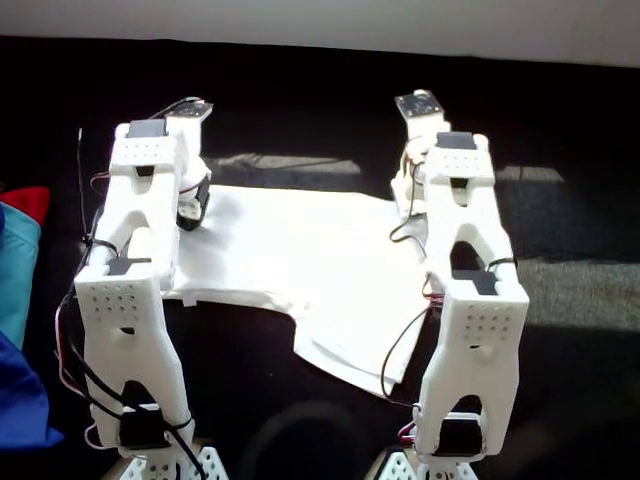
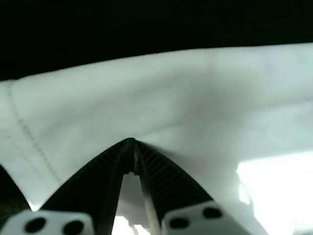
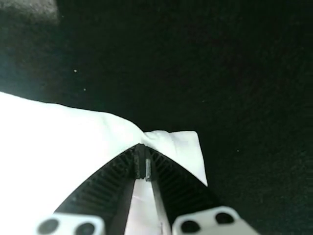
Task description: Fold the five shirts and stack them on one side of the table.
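black ribbed left claw and right claw each clamp shut on one end of the flat white cloth shirt's far edge, its body lying back toward their bases.

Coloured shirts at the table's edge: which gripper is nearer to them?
Left. The left gripper holds the white shirt on the side toward the coloured shirts; the right gripper holds its opposite corner, farther away.
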Available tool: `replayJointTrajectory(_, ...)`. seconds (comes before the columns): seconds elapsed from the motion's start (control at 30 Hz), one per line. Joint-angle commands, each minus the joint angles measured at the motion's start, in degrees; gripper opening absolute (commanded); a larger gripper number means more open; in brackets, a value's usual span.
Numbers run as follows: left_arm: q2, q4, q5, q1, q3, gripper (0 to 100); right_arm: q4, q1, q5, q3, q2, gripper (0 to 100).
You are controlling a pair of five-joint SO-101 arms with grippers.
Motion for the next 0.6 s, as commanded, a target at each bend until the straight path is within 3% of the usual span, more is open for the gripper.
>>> replayJointTrajectory(0.0, 3.5, 2.6, -0.1, -4.5, -8.0, 1, -1.4, 2.9, 0.1, -2.6, 0.0, 0.8)
replayJointTrajectory(0.43, 8.7, 19.2, -0.1, -2.5, -32.1, 1, 5.8, 2.5, 0.1, -8.3, -8.3, 0.8)
replayJointTrajectory(0.57, 6.6, 20.3, 0.1, -2.7, -35.9, 1, 10.6, 2.0, 0.1, -10.2, -14.4, 0.8)
